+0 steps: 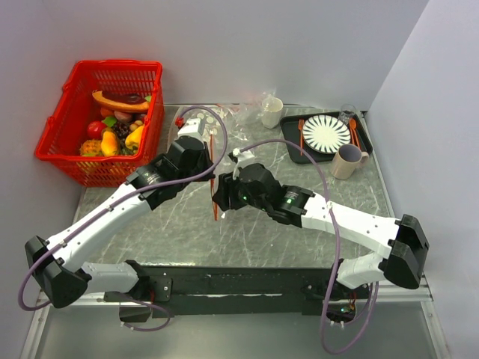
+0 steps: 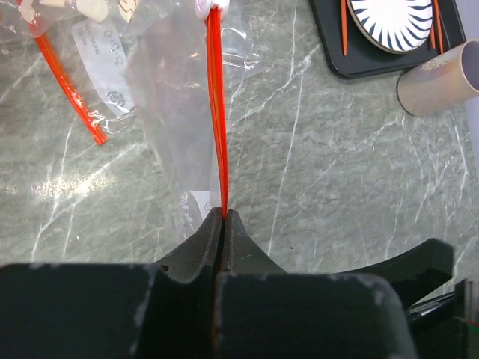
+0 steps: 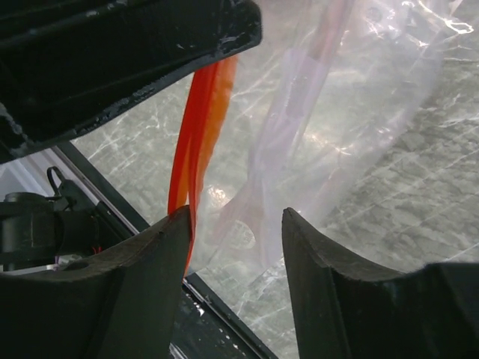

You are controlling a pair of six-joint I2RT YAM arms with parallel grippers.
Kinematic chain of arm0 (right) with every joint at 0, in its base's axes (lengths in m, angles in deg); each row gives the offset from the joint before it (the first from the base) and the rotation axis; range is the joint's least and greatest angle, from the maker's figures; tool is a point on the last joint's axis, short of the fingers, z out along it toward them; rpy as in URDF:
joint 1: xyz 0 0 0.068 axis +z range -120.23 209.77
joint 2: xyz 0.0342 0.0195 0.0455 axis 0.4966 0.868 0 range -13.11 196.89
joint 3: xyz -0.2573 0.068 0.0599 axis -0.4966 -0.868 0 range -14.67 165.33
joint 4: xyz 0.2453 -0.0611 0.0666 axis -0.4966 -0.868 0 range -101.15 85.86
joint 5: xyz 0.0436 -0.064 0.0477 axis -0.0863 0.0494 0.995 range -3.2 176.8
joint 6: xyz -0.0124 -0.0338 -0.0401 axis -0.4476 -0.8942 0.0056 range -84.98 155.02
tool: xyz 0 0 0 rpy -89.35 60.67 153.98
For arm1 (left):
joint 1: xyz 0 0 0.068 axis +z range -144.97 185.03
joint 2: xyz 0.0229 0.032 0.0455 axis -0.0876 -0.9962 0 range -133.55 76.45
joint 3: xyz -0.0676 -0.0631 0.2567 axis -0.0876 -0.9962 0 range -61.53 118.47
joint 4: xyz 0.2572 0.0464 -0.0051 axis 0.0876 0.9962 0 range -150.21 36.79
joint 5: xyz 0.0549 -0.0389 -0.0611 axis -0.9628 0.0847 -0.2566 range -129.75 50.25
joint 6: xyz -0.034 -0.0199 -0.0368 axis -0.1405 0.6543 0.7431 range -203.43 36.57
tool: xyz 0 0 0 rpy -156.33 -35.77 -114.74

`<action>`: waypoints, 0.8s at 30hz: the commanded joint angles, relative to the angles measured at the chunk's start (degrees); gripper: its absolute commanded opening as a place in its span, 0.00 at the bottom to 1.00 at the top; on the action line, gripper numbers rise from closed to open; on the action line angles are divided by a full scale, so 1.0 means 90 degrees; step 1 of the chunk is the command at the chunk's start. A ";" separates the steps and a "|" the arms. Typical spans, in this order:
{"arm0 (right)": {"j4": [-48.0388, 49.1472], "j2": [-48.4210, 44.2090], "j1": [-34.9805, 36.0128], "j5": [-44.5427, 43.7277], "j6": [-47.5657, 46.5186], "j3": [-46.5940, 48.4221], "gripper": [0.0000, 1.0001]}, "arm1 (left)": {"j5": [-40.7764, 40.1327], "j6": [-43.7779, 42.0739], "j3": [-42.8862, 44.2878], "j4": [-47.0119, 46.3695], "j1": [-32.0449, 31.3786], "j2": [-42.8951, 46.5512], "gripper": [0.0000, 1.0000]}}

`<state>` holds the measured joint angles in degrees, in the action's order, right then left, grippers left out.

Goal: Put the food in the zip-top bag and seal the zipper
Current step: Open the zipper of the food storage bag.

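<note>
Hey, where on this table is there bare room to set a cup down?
Most open: the near strip of table between the left arm and right arm. A smaller patch sits between the mug and the right arm. Crowded: the back with red basket, white cup and tray, and the centre, where the zip-top bag is held.

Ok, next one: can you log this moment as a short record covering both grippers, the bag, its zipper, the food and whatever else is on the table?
left gripper: shut on the zipper
right gripper: open, zip-top bag plastic between its fingers, zipper against one finger
zip-top bag: clear, no food visible inside
food: toy fruit in the red basket, far left
other: dotted clear bag; black tray with striped plate; mug beside the tray
</note>
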<state>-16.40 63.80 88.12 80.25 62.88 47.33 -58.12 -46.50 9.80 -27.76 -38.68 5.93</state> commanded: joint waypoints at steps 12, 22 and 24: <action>0.0268 0.0293 0.0060 -0.0825 0.0332 0.0650 0.16 | 0.0273 0.0213 -0.0152 -0.0304 -0.0037 0.0013 0.02; 0.0638 -0.0165 -0.0389 -0.0074 0.0723 0.0095 0.00 | 0.0215 0.0155 -0.0249 -0.0353 -0.0027 0.0550 0.87; 0.0911 -0.0302 -0.0516 0.0131 0.0801 -0.0189 0.00 | 0.0400 0.0145 -0.0376 -0.0605 -0.0027 0.0901 0.88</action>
<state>-14.43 65.54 85.37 77.59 67.84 48.80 -56.96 -44.86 7.57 -29.09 -38.57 7.98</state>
